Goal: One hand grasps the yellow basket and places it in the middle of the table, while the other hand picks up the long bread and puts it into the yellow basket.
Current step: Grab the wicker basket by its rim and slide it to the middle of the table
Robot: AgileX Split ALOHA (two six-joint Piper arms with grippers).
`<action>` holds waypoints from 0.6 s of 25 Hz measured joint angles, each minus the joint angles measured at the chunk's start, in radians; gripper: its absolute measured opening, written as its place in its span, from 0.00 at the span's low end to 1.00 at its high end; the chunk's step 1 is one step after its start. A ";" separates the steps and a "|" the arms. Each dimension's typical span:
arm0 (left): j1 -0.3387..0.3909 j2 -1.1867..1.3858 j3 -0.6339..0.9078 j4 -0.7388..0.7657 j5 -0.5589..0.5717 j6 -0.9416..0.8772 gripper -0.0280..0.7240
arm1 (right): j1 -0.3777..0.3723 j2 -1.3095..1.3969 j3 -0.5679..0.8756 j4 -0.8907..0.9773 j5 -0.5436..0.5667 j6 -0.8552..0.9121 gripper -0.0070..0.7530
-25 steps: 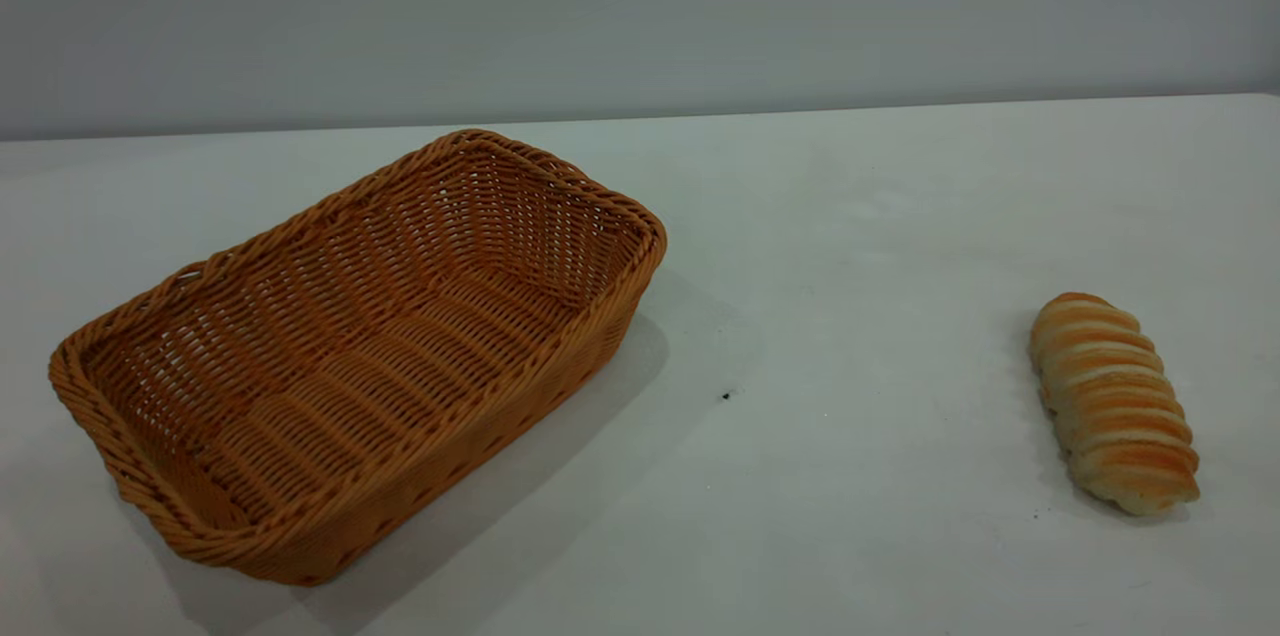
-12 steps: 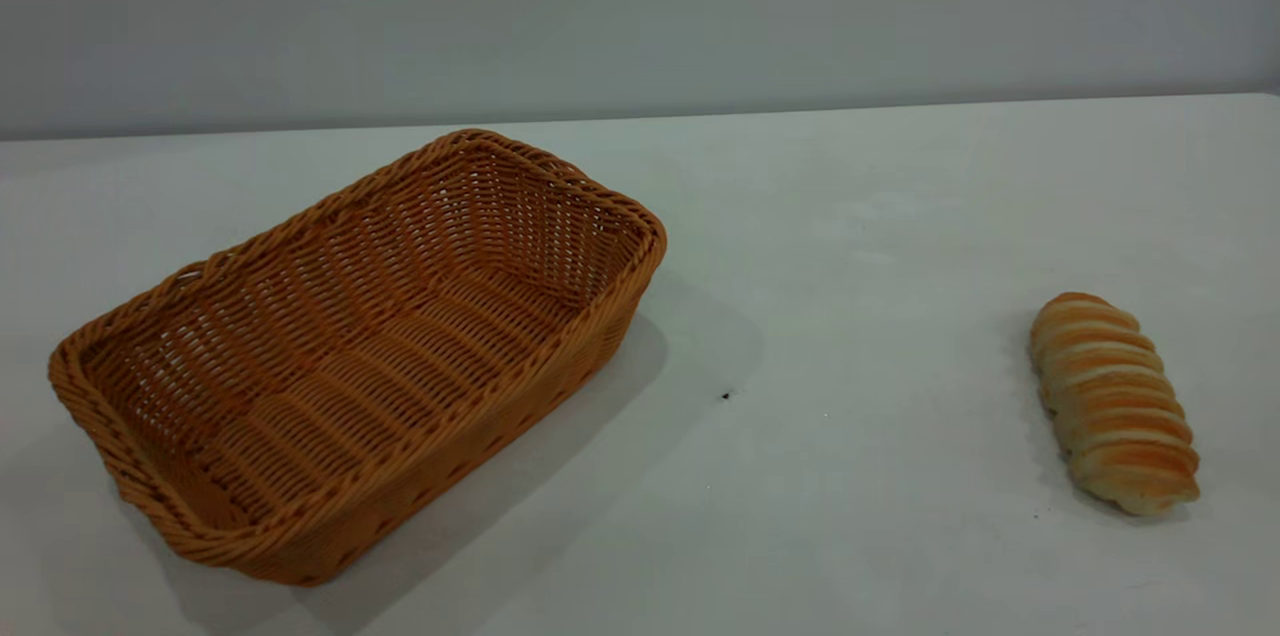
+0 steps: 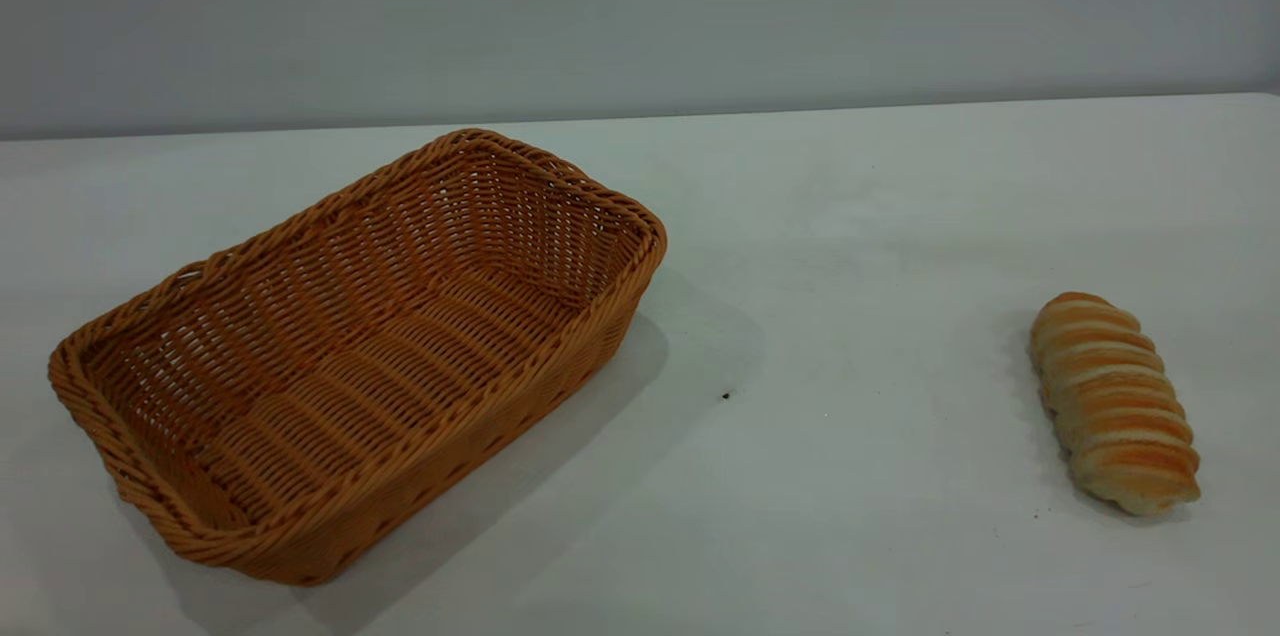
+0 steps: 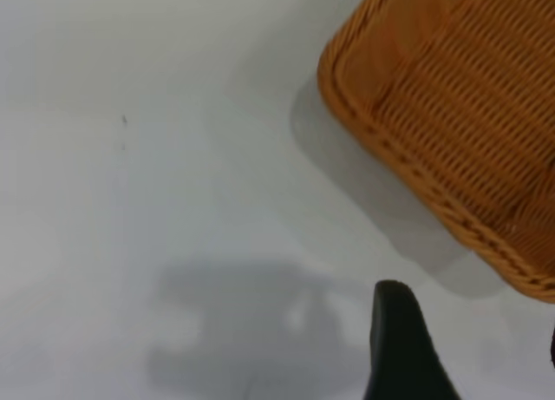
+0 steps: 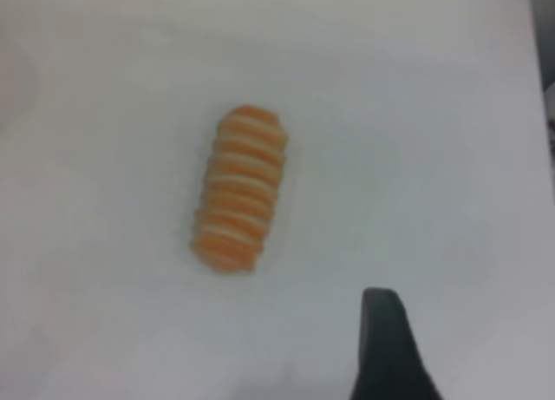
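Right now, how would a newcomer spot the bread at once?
Start at the white table and the big woven basket on its left. Far to its right, alone, lies the bread: small, oblong, cream with orange spiral ridges.

On the worktop point(image 3: 860, 216), the basket point(image 3: 350, 356) sits toward the left edge, set askew (one corner points to the back edge, the opposite one to the front-left corner). The bread point(image 3: 1115, 404) lies well apart from it, near the right edge, lengthwise from back to front. Nothing lies in the basket. A speck point(image 3: 726, 396) sits between the two, closer to the basket.
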 joint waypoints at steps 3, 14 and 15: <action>0.000 0.113 0.000 0.000 -0.040 -0.052 0.65 | 0.000 0.053 0.000 0.023 -0.007 0.000 0.67; 0.000 0.458 -0.021 -0.101 -0.146 -0.227 0.65 | 0.000 0.079 0.000 0.106 -0.017 0.001 0.67; 0.000 0.484 -0.036 -0.116 -0.150 -0.227 0.65 | 0.000 0.079 0.000 0.117 -0.017 -0.002 0.67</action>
